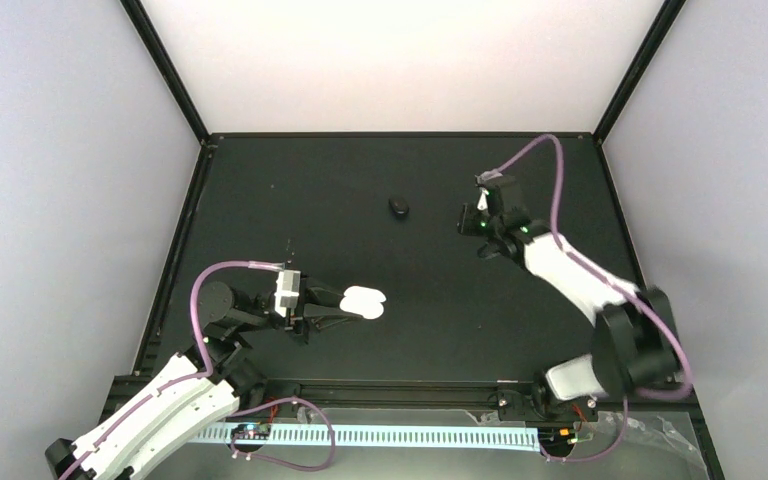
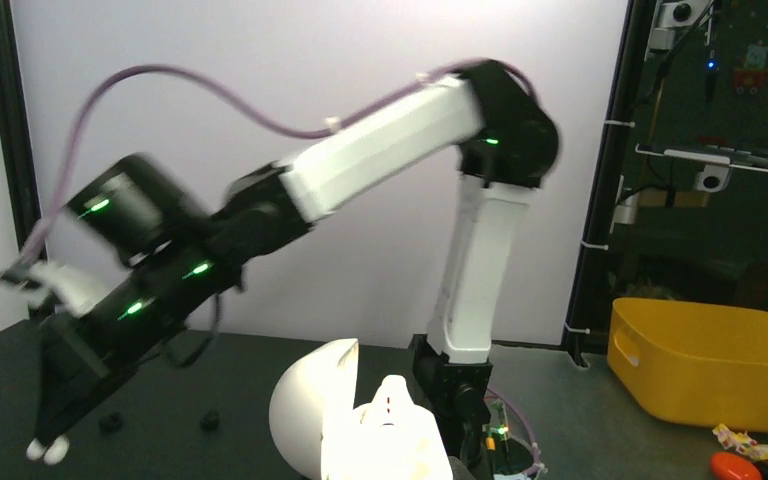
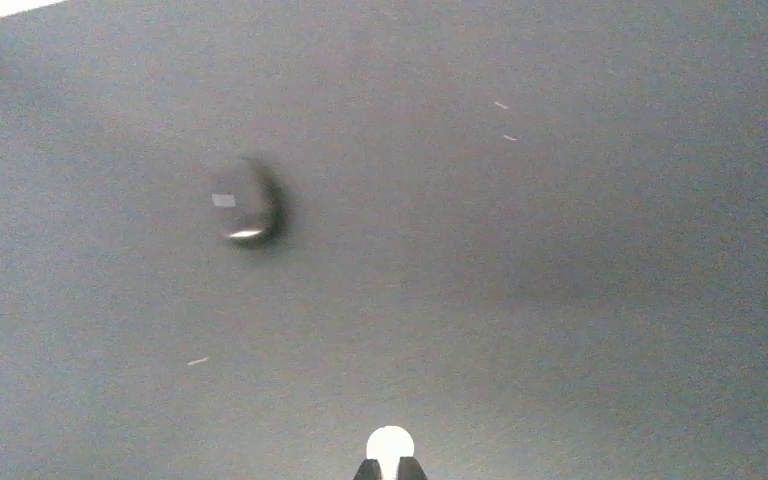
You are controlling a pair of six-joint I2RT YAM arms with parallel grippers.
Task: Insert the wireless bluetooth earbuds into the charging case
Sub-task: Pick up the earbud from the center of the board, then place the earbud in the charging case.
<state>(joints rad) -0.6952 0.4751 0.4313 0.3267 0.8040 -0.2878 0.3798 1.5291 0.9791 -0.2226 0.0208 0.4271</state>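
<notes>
Though apart, right pincer (image 3: pixel 388 470) empty, left pincer (image 1: pixel 345 306) tight on smooth white case (image 1: pixel 370 300).

One charging case (image 1: pixel 365 302), one black case (image 1: pixel 398 207) — one earbud (image 3: pixel 390 445), perhaps

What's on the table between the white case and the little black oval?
Nothing: the top view shows bare black table between the white case and the black oval.

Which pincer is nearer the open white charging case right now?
Left. The left pincer grips the charging case at near left; the right pincer, holding nothing, hangs off to the far right.
</notes>
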